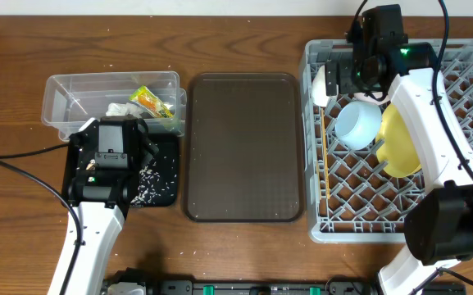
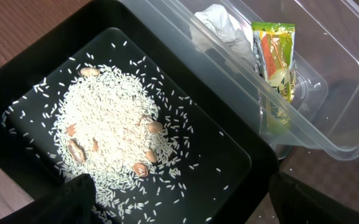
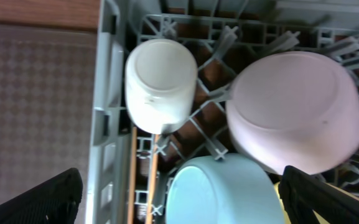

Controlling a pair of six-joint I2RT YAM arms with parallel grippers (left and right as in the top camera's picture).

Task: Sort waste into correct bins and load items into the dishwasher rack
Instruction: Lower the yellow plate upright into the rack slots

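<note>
The left fingers (image 2: 73, 200) stand wide apart and hold nothing. Directly below and between them is the shallow black tub (image 2: 226, 158). The loose white rice (image 2: 111, 124) lies in a heap on its floor, a little ahead of the fingers, with single grains scattered around the heap. A few brown bean-like pieces (image 2: 76, 150) are mixed into it. Beyond the far wall of the black tub, just beside it, is the clear tub (image 2: 328, 106). Inside it, further ahead of the fingers, lie the green-and-orange wrapper (image 2: 274, 53) and, next to it, the crumpled white scrap (image 2: 219, 25). Both tubs rest on the wooden counter (image 2: 17, 25).

The right fingers (image 3: 48, 199) are also fully spread, with nothing in them, above the grey dishwasher rack (image 3: 111, 93). Nearest, between the fingers, is the light blue bowl (image 3: 219, 190), with its rounded outside towards the camera. Close to the finger on the rack's wall side the wooden chopsticks (image 3: 132, 174) lie side by side along that wall. Ahead of them the small white cup (image 3: 160, 84) shows its flat round end. Ahead of the other finger is the whitish bowl (image 3: 294, 109), with its bottom towards the camera, just beside the blue bowl. In the overhead view the yellow plate (image 1: 400, 139) stands in the rack next to the blue bowl, partly under the right arm. Outside the rack wall is the brown tray (image 3: 36, 93).
</note>
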